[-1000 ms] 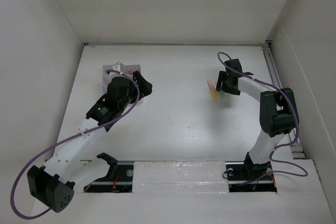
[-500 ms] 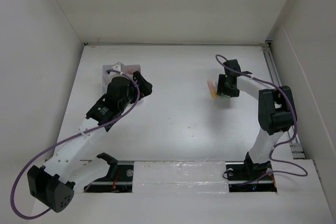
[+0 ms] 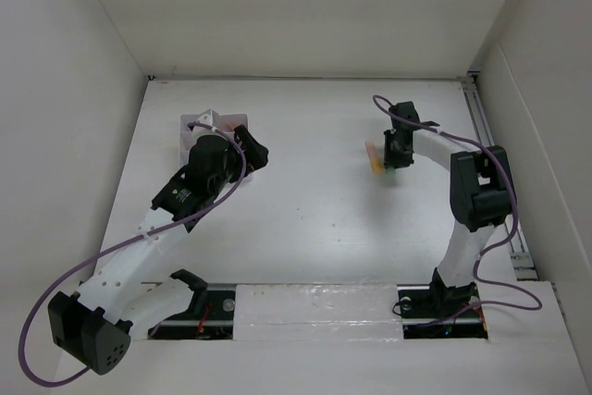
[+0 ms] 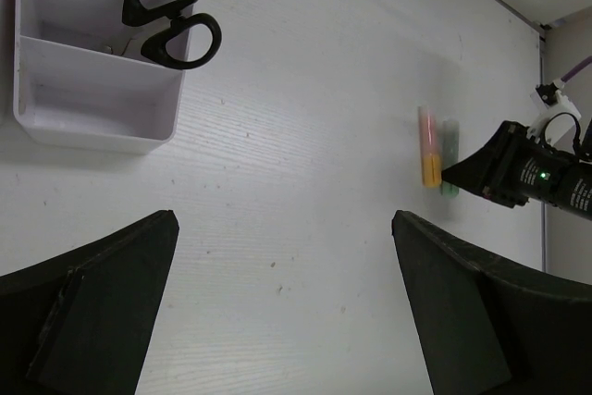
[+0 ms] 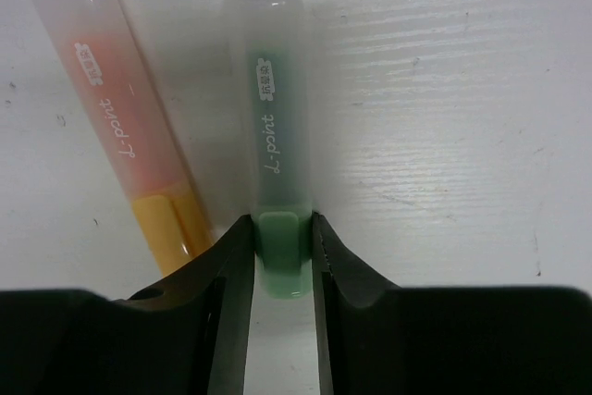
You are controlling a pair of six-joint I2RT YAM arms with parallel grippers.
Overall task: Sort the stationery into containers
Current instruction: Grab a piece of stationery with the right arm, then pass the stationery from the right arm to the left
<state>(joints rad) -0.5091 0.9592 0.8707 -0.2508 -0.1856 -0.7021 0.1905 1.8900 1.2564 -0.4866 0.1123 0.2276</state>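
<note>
In the right wrist view a green marker (image 5: 273, 136) lies flat on the table with its green end between the fingers of my right gripper (image 5: 280, 256). Both fingers press on its sides. An orange marker (image 5: 120, 145) lies just left of it, untouched. From above, the right gripper (image 3: 392, 162) sits over the green marker (image 3: 391, 171) beside the orange marker (image 3: 373, 156). My left gripper (image 3: 257, 153) hovers open beside the white organizer (image 3: 190, 127). The left wrist view shows black-handled scissors (image 4: 171, 16) resting across the organizer (image 4: 92, 117) and nothing between the left gripper's (image 4: 285, 293) fingers.
Bare white table lies between the two arms. White walls enclose the table at the back and on both sides. A rail runs along the right edge (image 3: 486, 136).
The right gripper's fingers have closed in onto the green marker's end, and that wrist has shifted slightly left. The left arm has not moved.
</note>
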